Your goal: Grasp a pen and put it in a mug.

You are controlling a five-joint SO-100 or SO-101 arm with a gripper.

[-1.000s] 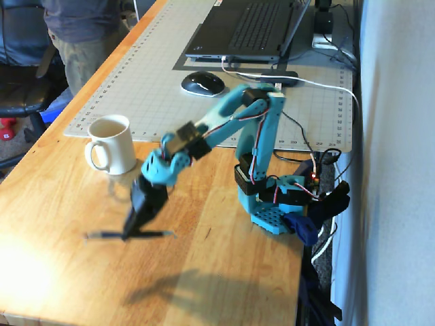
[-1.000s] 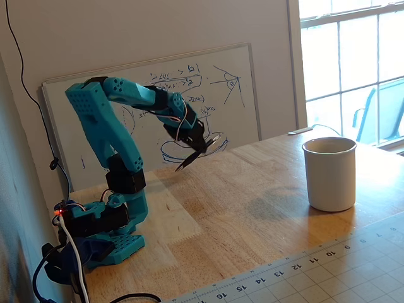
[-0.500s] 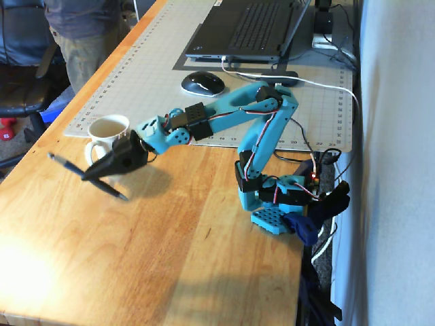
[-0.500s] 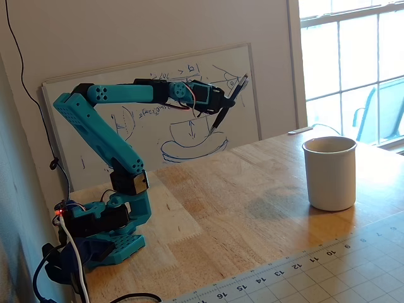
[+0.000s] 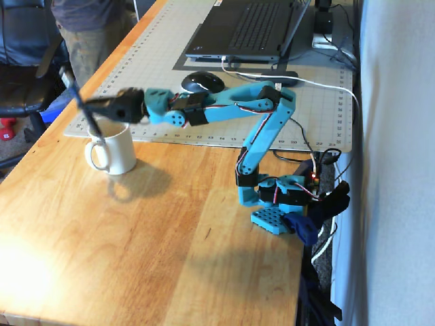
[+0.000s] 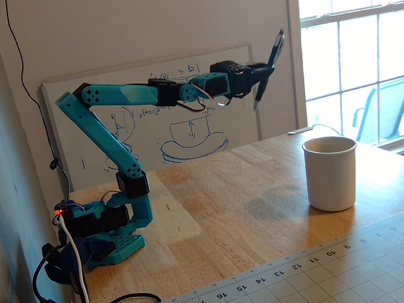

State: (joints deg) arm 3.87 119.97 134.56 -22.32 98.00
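Note:
A dark pen (image 5: 71, 83) is held tilted in my black gripper (image 5: 88, 107), which is shut on it near its middle. In a fixed view the pen's lower end overlaps the rim of the white mug (image 5: 114, 151). In the other fixed view the pen (image 6: 276, 45) and gripper (image 6: 264, 72) hang high above the table, left of and well above the mug (image 6: 329, 174). The mug stands upright on the wooden table, and its inside is partly visible. The blue arm (image 5: 258, 136) is stretched out toward the mug.
A grey cutting mat (image 5: 319, 102) holds a laptop (image 5: 248, 27) and a black mouse (image 5: 202, 83) behind the arm. A whiteboard (image 6: 189, 129) leans on the wall. Cables (image 5: 319, 163) trail by the arm base (image 5: 272, 204). A person (image 5: 88, 27) stands beyond the table.

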